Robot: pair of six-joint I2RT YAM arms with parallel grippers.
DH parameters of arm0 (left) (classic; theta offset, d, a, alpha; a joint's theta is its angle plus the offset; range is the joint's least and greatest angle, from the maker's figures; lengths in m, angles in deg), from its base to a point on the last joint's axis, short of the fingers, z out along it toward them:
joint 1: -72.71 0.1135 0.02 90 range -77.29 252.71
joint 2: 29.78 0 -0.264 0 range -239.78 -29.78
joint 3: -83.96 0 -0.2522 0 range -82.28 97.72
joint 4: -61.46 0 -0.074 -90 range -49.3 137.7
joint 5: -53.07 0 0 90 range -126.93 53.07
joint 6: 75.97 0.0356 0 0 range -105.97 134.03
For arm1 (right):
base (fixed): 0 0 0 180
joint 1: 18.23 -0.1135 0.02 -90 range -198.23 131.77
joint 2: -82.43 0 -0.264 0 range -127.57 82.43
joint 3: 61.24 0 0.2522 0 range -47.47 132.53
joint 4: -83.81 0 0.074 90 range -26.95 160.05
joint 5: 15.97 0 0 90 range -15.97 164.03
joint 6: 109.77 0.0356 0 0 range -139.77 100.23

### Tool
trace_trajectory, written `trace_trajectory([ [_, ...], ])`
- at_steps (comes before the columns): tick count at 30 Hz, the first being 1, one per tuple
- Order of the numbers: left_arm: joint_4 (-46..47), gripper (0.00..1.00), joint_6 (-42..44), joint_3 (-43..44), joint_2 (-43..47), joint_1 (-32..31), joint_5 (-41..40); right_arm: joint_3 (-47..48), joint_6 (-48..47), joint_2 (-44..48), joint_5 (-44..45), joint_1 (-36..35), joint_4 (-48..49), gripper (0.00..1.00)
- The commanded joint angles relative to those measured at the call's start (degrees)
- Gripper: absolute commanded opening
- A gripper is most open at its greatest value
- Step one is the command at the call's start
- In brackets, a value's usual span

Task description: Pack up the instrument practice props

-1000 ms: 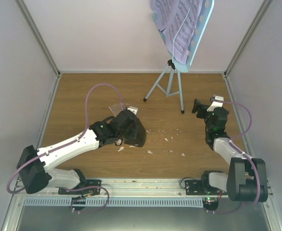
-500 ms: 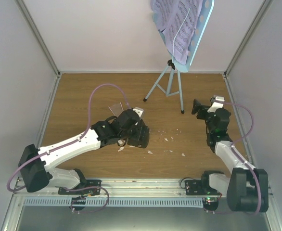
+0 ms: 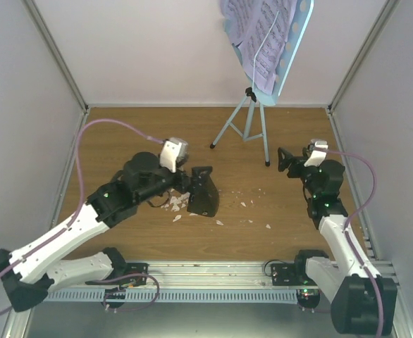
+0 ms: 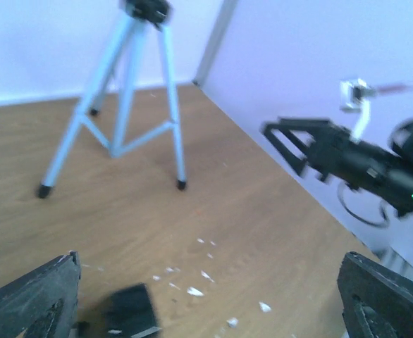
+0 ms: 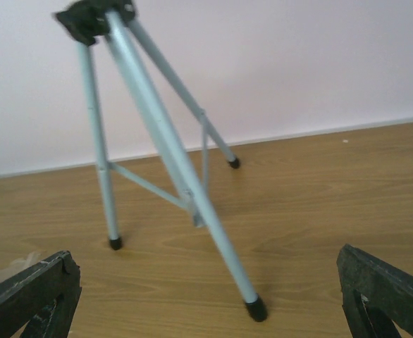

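1. Metronome (image 3: 203, 191), a small black block, sits on the wooden table (image 3: 122, 134) left of centre. It looks rigid and light, with smooth sides that could slip, so I would take it low across two opposite faces.
2. Left gripper (image 3: 184, 184) is well above it with its jaws spread wide and holding nothing.
3. White crumbs (image 3: 252, 204) are scattered over the boards right of the metronome.
4. Music stand (image 3: 247, 130) stands at the back, right of centre, all three feet down. Its thin tube legs look light and the stand likely top-heavy, so the hub where the legs meet seems the safest hold.
5. Sheet-music pages (image 3: 259, 35) rest on its desk. They look thin and floppy and may slide off if jolted.
6. Right gripper (image 3: 285, 160) hangs near the stand's closest foot, gaping and empty.
7. Plain white walls close in the flat, hard table on three sides.
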Motion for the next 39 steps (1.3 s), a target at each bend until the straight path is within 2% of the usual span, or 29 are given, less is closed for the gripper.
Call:
trace_trajectory([
  [1, 4.72, 0.99, -2.23, -5.25, 2.80, 10.42, 10.02, 1.11, 2.02, 2.26, -9.83, 0.20, -3.69, 0.99],
  [3, 7.11, 0.99, -4.86, -9.40, 3.50, 16.92, 18.09, 0.29, 2.89, 2.43, -13.57, 0.16, -3.78, 0.98],
  [6, 11.33, 0.99, -8.31, -15.63, 4.14, 23.06, 26.60, -1.50, 4.52, 2.43, -16.95, 0.07, -3.45, 0.96],
  [10, 16.48, 0.99, -11.87, -23.37, 5.04, 27.99, 31.85, -6.16, 8.93, 2.43, -20.59, -0.26, 1.37, 0.94],
  [13, 17.90, 0.94, -13.43, -27.70, 5.04, 30.30, 32.63, -9.58, 12.69, 1.07, -23.76, -1.26, 6.36, 0.92],
  [18, 20.49, 0.81, -14.41, -33.19, 2.93, 31.11, 32.90, -11.94, 14.19, -2.47, -23.10, -6.20, 9.25, 0.85],
  [24, 24.07, 0.69, -12.09, -33.93, -5.55, 31.09, 36.15, -10.88, 14.05, -6.91, -21.66, -12.73, 10.29, 0.73],
  [31, 29.00, 0.58, -10.53, -33.23, -13.09, 30.87, 39.25, -10.61, 16.11, -11.83, -19.93, -19.30, 13.64, 0.64],
  [39, 31.64, 0.48, -9.86, -32.57, -19.41, 29.44, 39.63, -10.68, 18.01, -16.28, -19.25, -22.79, 17.89, 0.58],
])
